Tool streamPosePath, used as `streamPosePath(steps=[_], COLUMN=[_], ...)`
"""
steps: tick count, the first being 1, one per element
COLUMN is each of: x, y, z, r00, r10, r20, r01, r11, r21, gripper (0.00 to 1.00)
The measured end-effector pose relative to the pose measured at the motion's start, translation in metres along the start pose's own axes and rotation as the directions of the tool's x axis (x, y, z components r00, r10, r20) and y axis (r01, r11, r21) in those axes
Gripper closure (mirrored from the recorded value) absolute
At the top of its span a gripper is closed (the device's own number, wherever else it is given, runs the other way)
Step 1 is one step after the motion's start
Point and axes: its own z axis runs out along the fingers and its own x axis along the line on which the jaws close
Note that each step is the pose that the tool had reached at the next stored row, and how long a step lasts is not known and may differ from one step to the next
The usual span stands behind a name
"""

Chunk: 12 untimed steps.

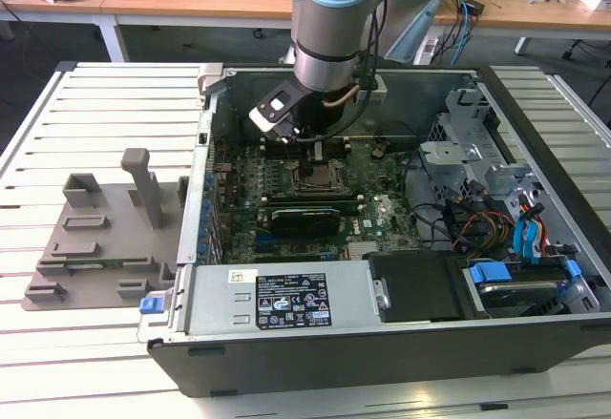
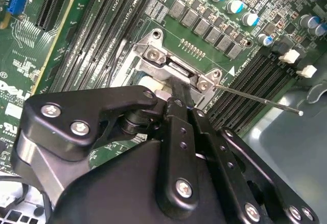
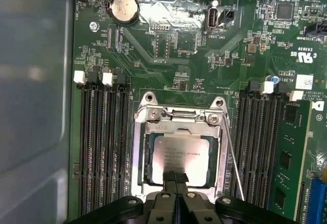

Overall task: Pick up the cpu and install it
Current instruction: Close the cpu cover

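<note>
The cpu (image 3: 179, 152), a square chip with a silvery-grey top plate, lies flat inside the metal socket frame (image 3: 139, 147) on the green motherboard. My gripper (image 3: 175, 177) is shut, its two black fingers pressed together with their tips over the chip's edge. In the second wrist view the fingertips (image 2: 176, 89) reach down just beside the frame's hinge (image 2: 163, 63), and a pale corner of the cpu (image 2: 150, 84) shows beside them. In the exterior view the gripper (image 1: 313, 157) hangs from the arm straight over the socket (image 1: 317, 180) inside the open computer case.
A thin wire lever (image 3: 232, 157) stands loose along one side of the socket. Memory slots (image 3: 102, 142) flank it on both sides. A grey plastic fixture tray (image 1: 105, 238) sits on the slatted table at the exterior view's left. The power supply (image 1: 286, 300) and drive cage (image 1: 477, 166) bound the board.
</note>
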Motion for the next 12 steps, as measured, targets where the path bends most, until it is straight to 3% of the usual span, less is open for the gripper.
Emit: streamPosePath(steps=[2, 6, 8, 12], x=[-0.0001, -0.0006, -0.0011, -0.0012], y=[0.0018, 0.0118, 0.0174, 0.0201], z=[0.0005, -0.001, -0.0041, -0.0119], r00=[1.0, 1.0, 1.0, 1.0], r10=[0.0, 0.0, 0.0, 0.0], r20=[-0.0001, -0.0006, -0.0002, -0.0004], r01=[0.0, 0.0, 0.0, 0.0], r11=[1.0, 1.0, 1.0, 1.0], r21=[-0.0001, -0.0002, 0.0011, 0.0028], gripper=[0.89, 0.89, 0.89, 0.89])
